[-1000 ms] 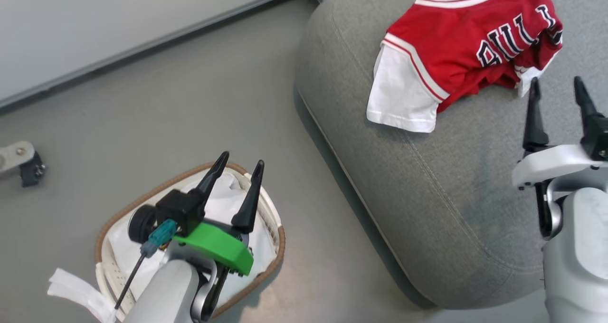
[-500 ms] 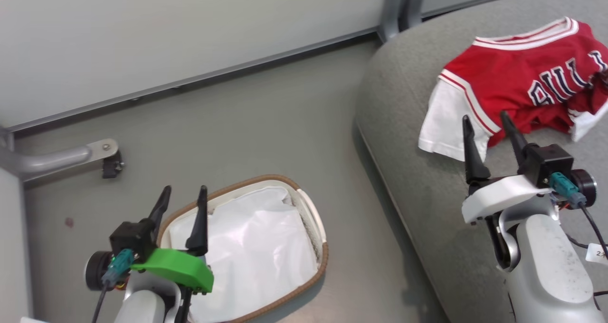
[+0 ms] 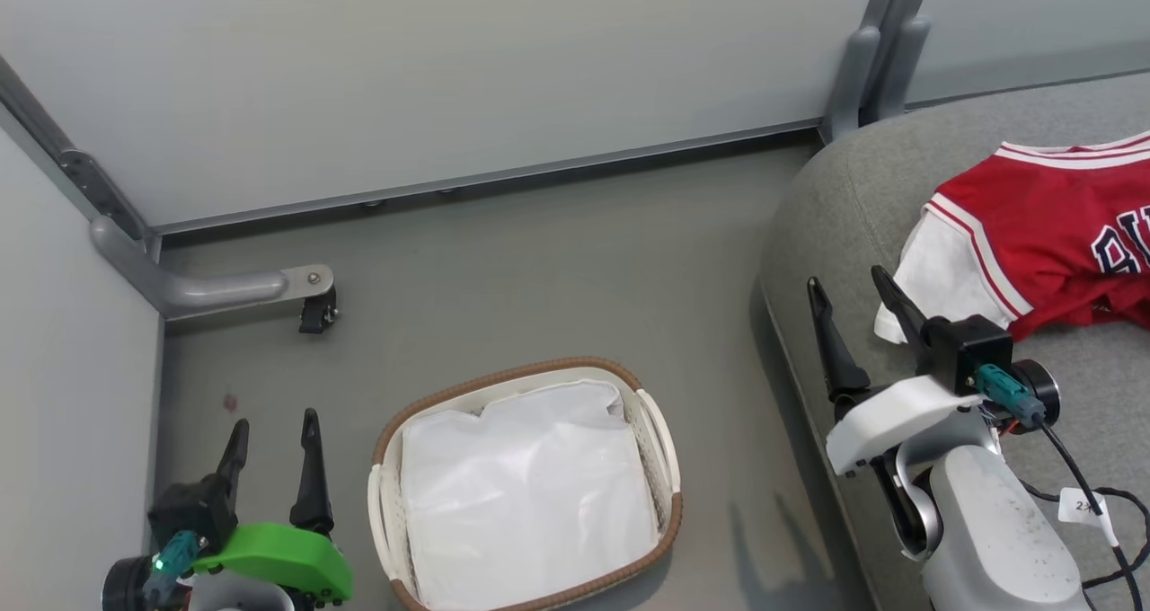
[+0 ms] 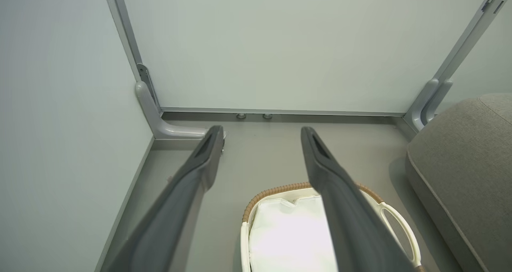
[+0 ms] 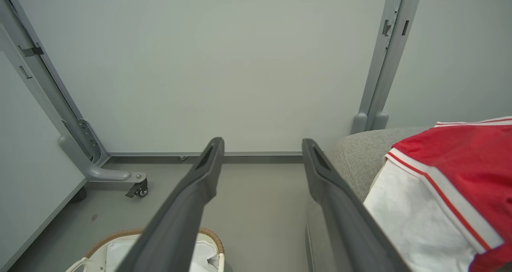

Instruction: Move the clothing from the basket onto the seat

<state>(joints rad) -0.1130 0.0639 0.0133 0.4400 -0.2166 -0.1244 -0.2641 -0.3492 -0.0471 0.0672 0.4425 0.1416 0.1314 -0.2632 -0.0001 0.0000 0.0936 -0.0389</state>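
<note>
Partly cropped: clothing on seat, lettering cut off; left and right jaws spread, empty.

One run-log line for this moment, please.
left gripper: open, empty | right gripper: open, empty | clothing: on seat | basket: white liner inside, no red garment

On grey floor: cream laundry basket with brown woven rim, a partition's castered metal foot, and grey sofa seat; on that seat, a red-and-white jersey.

One basket, one jersey, one seat
</note>
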